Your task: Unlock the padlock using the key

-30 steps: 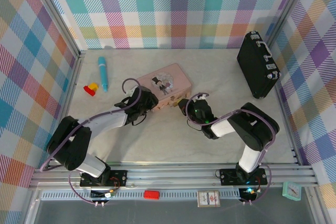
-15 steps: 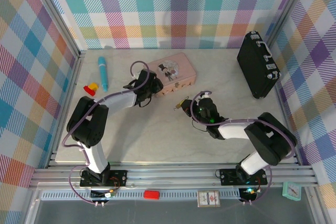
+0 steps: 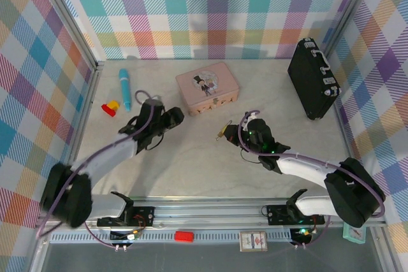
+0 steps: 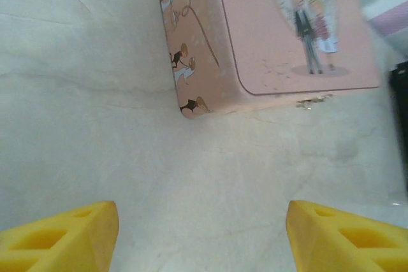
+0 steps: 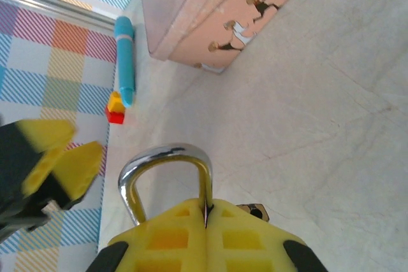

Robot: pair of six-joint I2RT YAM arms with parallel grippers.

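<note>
Top view: right gripper [image 3: 225, 133] is clamped on the padlock [image 3: 222, 130], near the front of the pink box [image 3: 207, 87]. Left gripper [image 3: 171, 118] is well apart to its left, with bare table between them. Key can't be made out

Left wrist: fingers [image 4: 64, 243] are spread, nothing between. Box corner is close ahead, so it could snag on a forward move

Right wrist: jaws pinch the shackle, its curve sticking out. The hold looks thin, so the lock may twist or slip under key pressure

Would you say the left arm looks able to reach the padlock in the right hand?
Probably yes: only bare table lies between the open left hand and the padlock, gripped by the right hand; the pink tin sits farther back.
</note>
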